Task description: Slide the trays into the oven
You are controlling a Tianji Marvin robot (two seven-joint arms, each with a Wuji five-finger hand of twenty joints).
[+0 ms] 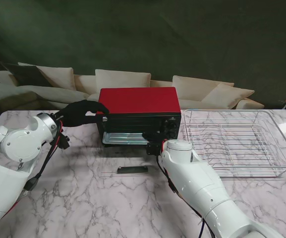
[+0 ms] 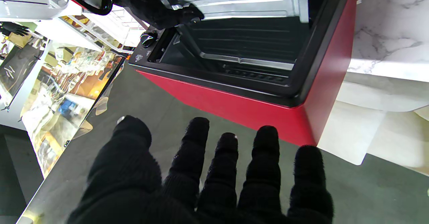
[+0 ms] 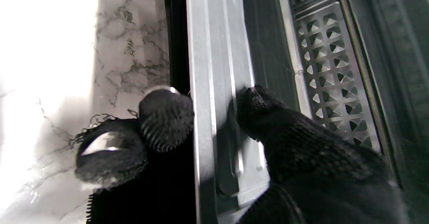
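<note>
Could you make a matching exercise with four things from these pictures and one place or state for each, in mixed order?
Column 1:
1. baking tray
2. wire dish rack
3. left hand
4. oven door

Column 2:
A. at the red oven's upper left corner, fingers spread
B. partly inside the oven, pinched by the right hand
C. folded down flat on the marble table
D. on the table right of the oven

Pairs: 1-B, 2-D, 3-A, 4-C
</note>
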